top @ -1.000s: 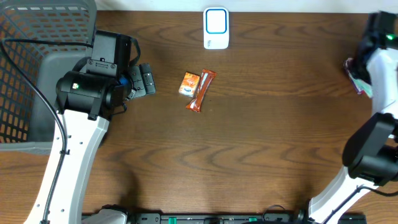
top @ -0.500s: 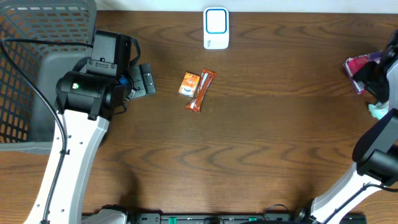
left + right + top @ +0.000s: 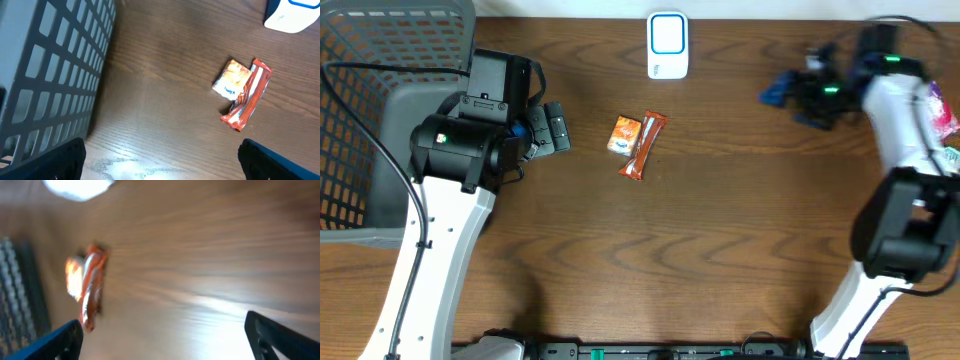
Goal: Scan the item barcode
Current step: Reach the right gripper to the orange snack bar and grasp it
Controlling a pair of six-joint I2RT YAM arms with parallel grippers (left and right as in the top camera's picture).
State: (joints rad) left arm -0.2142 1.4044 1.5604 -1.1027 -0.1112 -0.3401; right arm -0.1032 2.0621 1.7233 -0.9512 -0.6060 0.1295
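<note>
The right pincer [image 3: 782, 92], now wide and empty with the pink packet [image 3: 942, 108] left at the right tabletop [image 3: 740, 250] edge, swings left toward the snack bar [image 3: 643, 145] and orange packet [image 3: 625, 134] lying mid-tabletop on the near side of the scanner [image 3: 667, 45], so the next scan probably begins; the left pincer [image 3: 555, 128] stays wide.

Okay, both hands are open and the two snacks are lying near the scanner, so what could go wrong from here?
1. The orange packet and the red bar lie touching, so the right hand might pinch both or shove one away.
2. The right wrist picture is blurred, so lining up a grasp from it looks unreliable.
3. The white scanner stands near the snacks, so a careless reach could knock it.
</note>
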